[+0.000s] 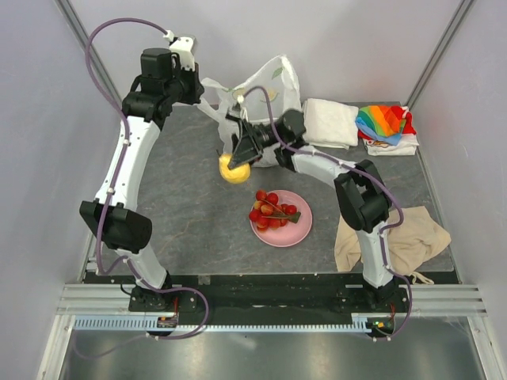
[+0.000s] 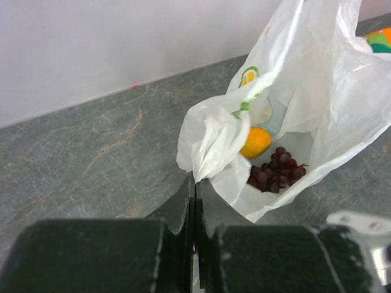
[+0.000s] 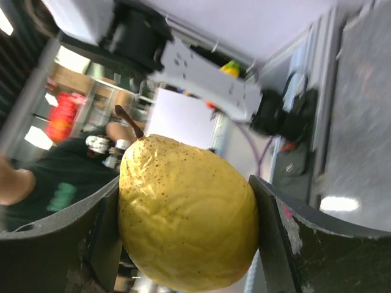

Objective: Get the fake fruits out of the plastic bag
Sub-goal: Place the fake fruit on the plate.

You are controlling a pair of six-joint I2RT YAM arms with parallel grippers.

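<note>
The right gripper [image 1: 238,161] is squeezing a pear [image 3: 186,213] between its two fingers, one on each side. The fingers stand wide because the pear is fat. The pear is over the desk [image 1: 174,198] and outside the bag [image 2: 317,91]. It hangs well clear of the desk. Seen from above, the bag's mouth is close by, at about 1 o'clock from the pear.

I think the job now is to put the pear down. The pink plate [image 1: 299,231] is at about 4 o'clock from the pear, near but not touching. Red cherries [image 1: 269,207] lie on the plate, mostly on its 10 o'clock side. So a good spot is the bare part of the plate, around 4 o'clock.

Carry the pear over slowly, go low, and only then open the fingers. The pear is round and smooth, so it may roll away if it drops from high up. Do not bump the cherries.

The left gripper [image 2: 194,196] is shut tight on a bunched edge of the bag and holds it up, so the mouth is open. It should not let go. Inside the bag are an orange [image 2: 255,142] and dark grapes [image 2: 278,171], just beside each other. They are not out yet, so the mouth must be easy to reach.
</note>
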